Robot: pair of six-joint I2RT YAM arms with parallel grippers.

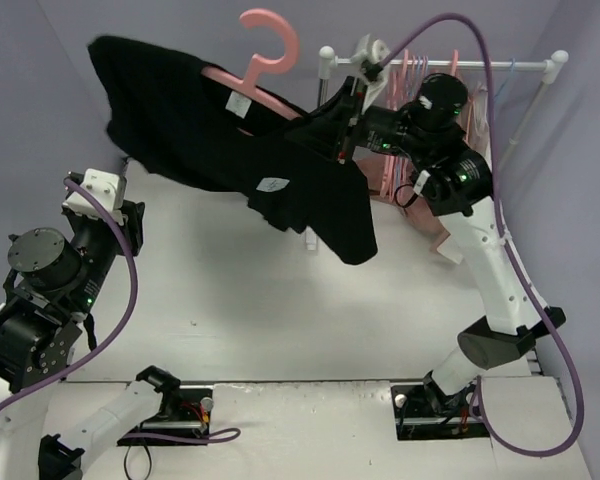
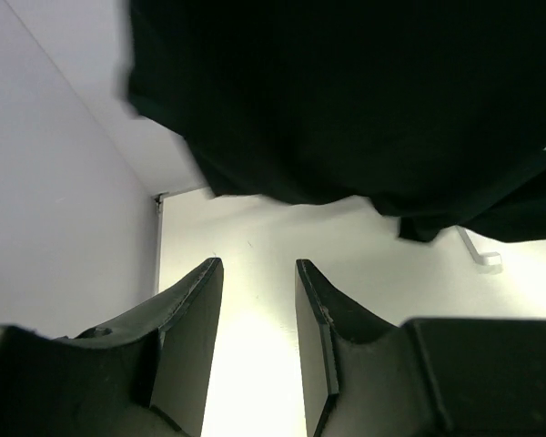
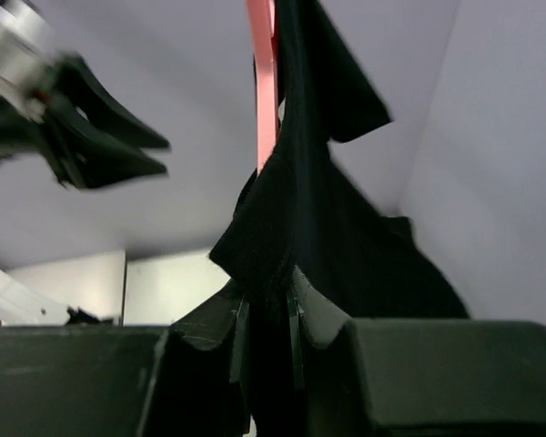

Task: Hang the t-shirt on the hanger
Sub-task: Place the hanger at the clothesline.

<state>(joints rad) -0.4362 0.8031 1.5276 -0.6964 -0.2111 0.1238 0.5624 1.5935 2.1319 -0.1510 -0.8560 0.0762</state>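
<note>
The black t-shirt (image 1: 200, 110) hangs in the air, draped over the pink hanger (image 1: 250, 78), whose hook sticks up above the neck. A small white label (image 1: 272, 185) shows on the fabric. My right gripper (image 1: 345, 125) is shut on the shirt's right shoulder and holds it aloft. In the right wrist view its fingers (image 3: 268, 305) pinch black fabric (image 3: 309, 209), with the hanger (image 3: 264, 82) above. My left gripper (image 1: 130, 215) is open and empty, low at the left under the shirt. In the left wrist view its jaws (image 2: 259, 273) stand apart below the shirt (image 2: 346, 91).
A white clothes rack (image 1: 540, 68) stands at the back right with several pink hangers (image 1: 405, 75) and a dusty-pink garment (image 1: 430, 225) on it. Its white foot (image 2: 478, 253) rests on the table. Grey walls close off the left and the back.
</note>
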